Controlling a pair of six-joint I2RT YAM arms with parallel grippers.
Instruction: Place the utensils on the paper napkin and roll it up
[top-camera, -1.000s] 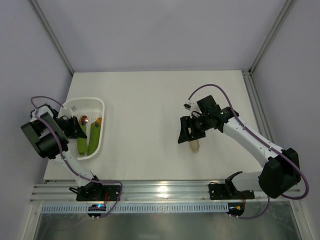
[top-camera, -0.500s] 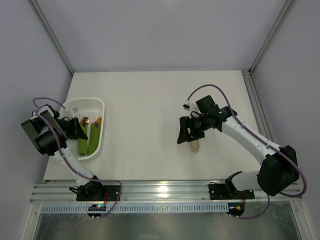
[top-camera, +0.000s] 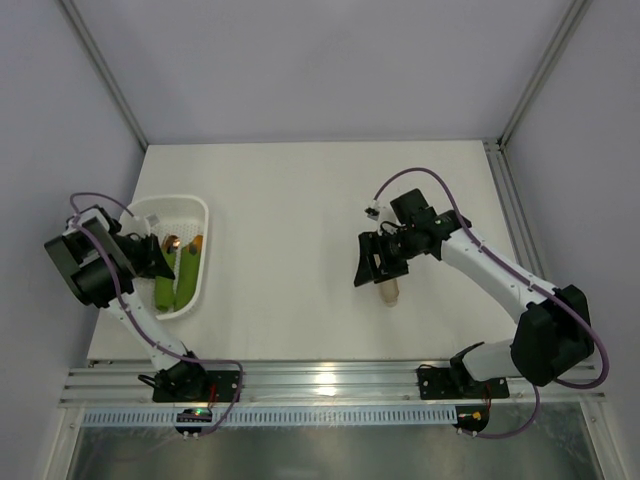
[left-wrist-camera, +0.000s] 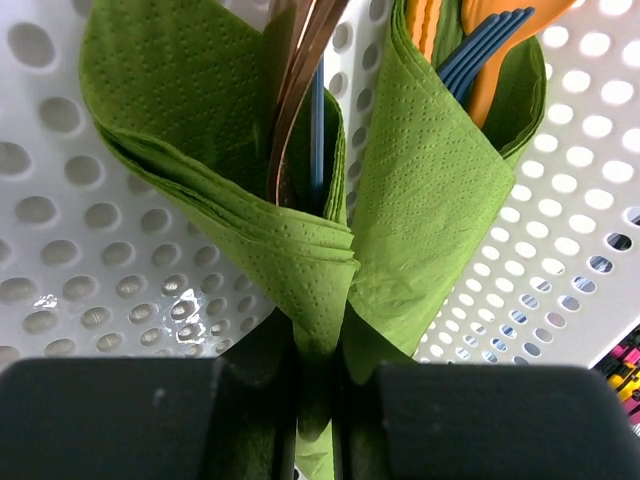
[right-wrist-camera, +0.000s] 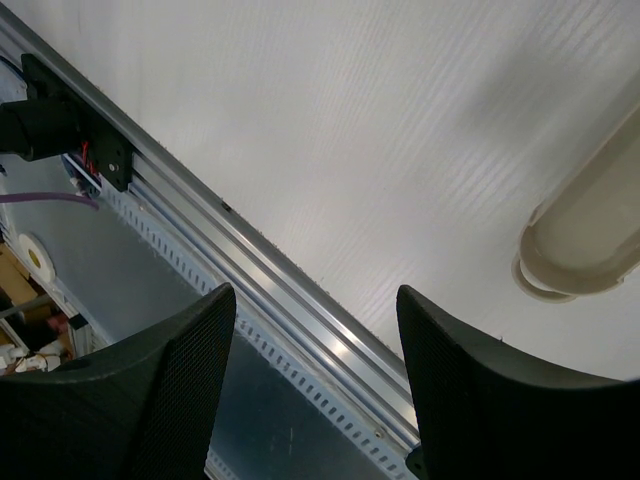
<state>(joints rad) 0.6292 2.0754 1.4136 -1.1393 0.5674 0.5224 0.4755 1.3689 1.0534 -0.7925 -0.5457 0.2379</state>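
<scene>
The paper napkin (left-wrist-camera: 230, 190) is already wrapped round the copper utensils (left-wrist-camera: 295, 90) and lies in the white mesh basket (left-wrist-camera: 80, 290) (a second green bundle (left-wrist-camera: 440, 190) lies at 2 o'clock). Rolling appears done.

The left gripper (left-wrist-camera: 318, 420) pinches the napkin's middle, and the bundle extends toward 12 o'clock. The right gripper (right-wrist-camera: 312, 300) stands wide and holds nothing.

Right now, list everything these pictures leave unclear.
- Left wrist view: heads of the utensils, cut off by the top edge; the paper napkin wraps their lower ends.
- Right wrist view: beige piece, cut by the right edge.
- Top view: left claw, grip too small to see.
</scene>
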